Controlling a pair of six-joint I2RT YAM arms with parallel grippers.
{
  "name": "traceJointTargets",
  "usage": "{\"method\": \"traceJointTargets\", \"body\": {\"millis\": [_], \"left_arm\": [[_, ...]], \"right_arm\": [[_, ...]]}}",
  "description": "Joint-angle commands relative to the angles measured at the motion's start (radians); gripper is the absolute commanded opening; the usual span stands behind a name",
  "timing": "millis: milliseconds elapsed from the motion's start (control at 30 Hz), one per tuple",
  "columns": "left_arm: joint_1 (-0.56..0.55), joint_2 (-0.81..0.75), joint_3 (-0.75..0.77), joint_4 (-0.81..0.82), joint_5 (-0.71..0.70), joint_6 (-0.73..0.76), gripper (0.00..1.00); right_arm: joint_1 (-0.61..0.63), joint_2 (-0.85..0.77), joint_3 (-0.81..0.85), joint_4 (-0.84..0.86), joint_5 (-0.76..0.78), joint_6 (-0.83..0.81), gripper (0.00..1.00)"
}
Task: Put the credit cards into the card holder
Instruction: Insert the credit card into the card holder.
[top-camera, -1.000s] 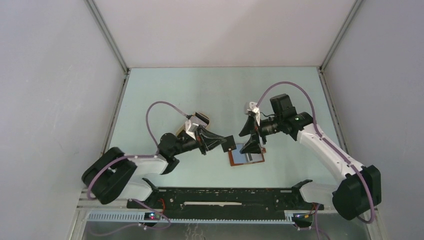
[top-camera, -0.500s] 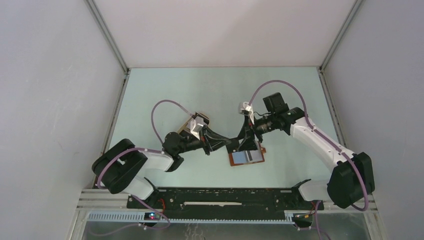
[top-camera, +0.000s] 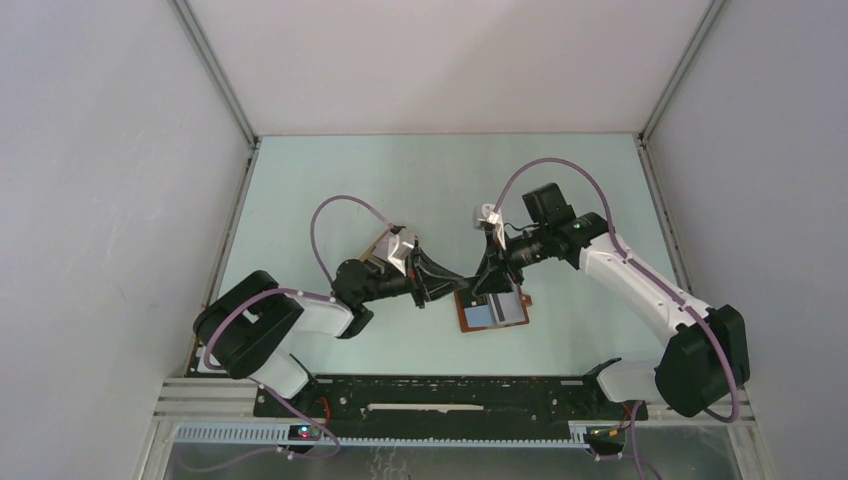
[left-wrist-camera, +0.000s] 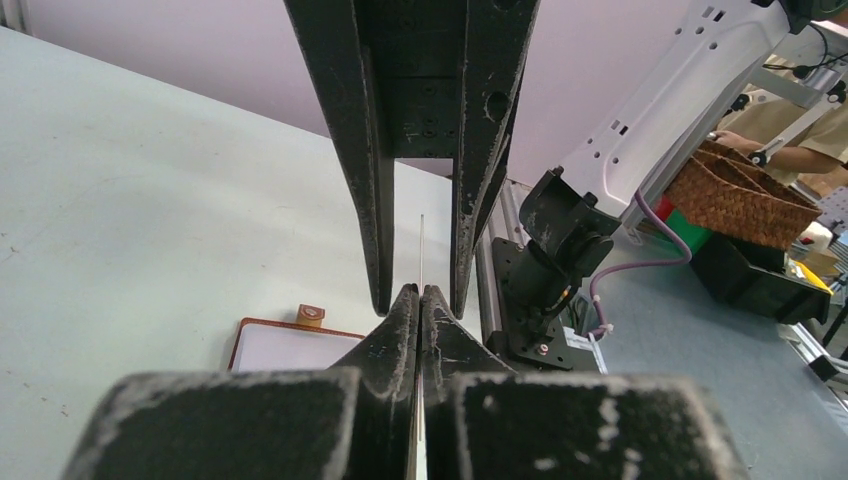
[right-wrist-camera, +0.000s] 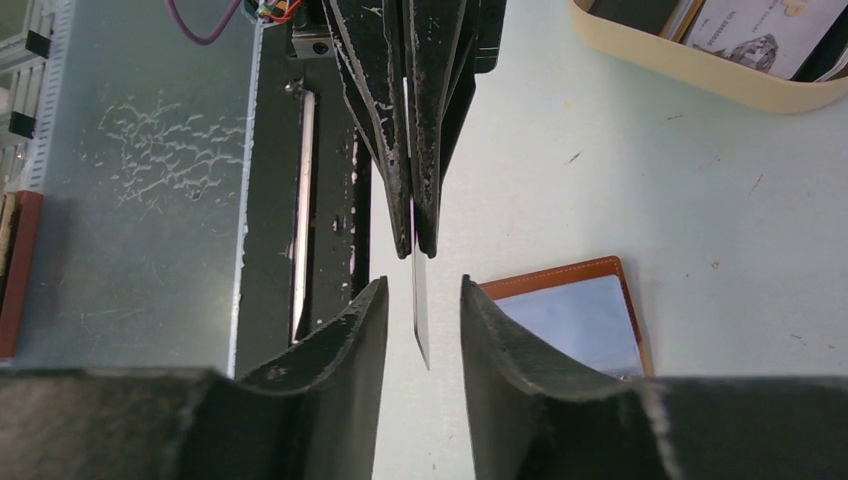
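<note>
My left gripper (top-camera: 452, 290) is shut on a thin credit card (right-wrist-camera: 420, 312), held edge-on above the table. My right gripper (right-wrist-camera: 421, 300) faces it with its jaws open on either side of the card's free end, a gap showing on each side. The left wrist view shows the card (left-wrist-camera: 421, 250) as a thin line between the right gripper's fingers (left-wrist-camera: 366, 160). The card holder (top-camera: 462, 320) lies open and flat just below both grippers, a reddish-brown rim (right-wrist-camera: 560, 275) around a bluish face. Its clasp tab (left-wrist-camera: 310, 315) points to the right.
A tan tray (right-wrist-camera: 700, 75) with more cards in it stands behind the left arm, partly hidden in the top view (top-camera: 385, 243). The black rail (right-wrist-camera: 330, 150) at the table's near edge runs below the grippers. Grey walls enclose the table on three sides.
The right gripper has moved left and down onto the card's end and its jaws have narrowed around it. The left arm has pushed the card slightly to the right.
</note>
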Motion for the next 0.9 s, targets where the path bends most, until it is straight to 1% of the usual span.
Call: {"method": "traceJointTargets", "body": {"millis": [0, 33, 100, 433, 467, 500, 533, 567, 600, 767, 867], "left_arm": [[-0.007, 0.011, 0.042, 0.06, 0.028, -0.008, 0.0], [-0.007, 0.013, 0.044, 0.06, 0.028, -0.01, 0.0], [-0.007, 0.016, 0.046, 0.06, 0.025, -0.013, 0.0], [-0.008, 0.022, 0.046, 0.061, 0.012, -0.014, 0.0], [-0.007, 0.024, 0.047, 0.06, 0.011, -0.015, 0.0], [-0.006, 0.024, 0.047, 0.061, 0.011, -0.015, 0.0], [-0.007, 0.025, 0.046, 0.06, 0.009, -0.015, 0.01], [-0.008, 0.024, 0.045, 0.06, 0.004, -0.016, 0.04], [-0.007, 0.021, 0.041, 0.06, -0.009, -0.016, 0.09], [0.002, -0.048, -0.02, 0.061, -0.13, 0.004, 0.4], [0.012, -0.128, -0.096, 0.058, -0.228, 0.01, 0.58]], "right_arm": [[-0.001, -0.033, 0.039, -0.029, -0.035, -0.04, 0.35], [-0.001, -0.033, 0.042, -0.035, -0.039, -0.045, 0.33], [-0.001, -0.036, 0.046, -0.048, -0.046, -0.059, 0.3], [-0.011, -0.062, 0.046, -0.058, -0.062, -0.064, 0.29], [-0.01, -0.062, 0.047, -0.058, -0.063, -0.064, 0.28], [-0.009, -0.062, 0.046, -0.058, -0.063, -0.065, 0.23], [-0.007, -0.061, 0.046, -0.059, -0.061, -0.067, 0.16], [-0.005, -0.061, 0.047, -0.062, -0.06, -0.071, 0.07], [-0.003, -0.06, 0.048, -0.071, -0.058, -0.083, 0.0], [-0.018, -0.042, 0.06, -0.154, -0.098, -0.154, 0.0], [-0.085, -0.026, 0.054, -0.194, -0.18, -0.161, 0.0]]}}
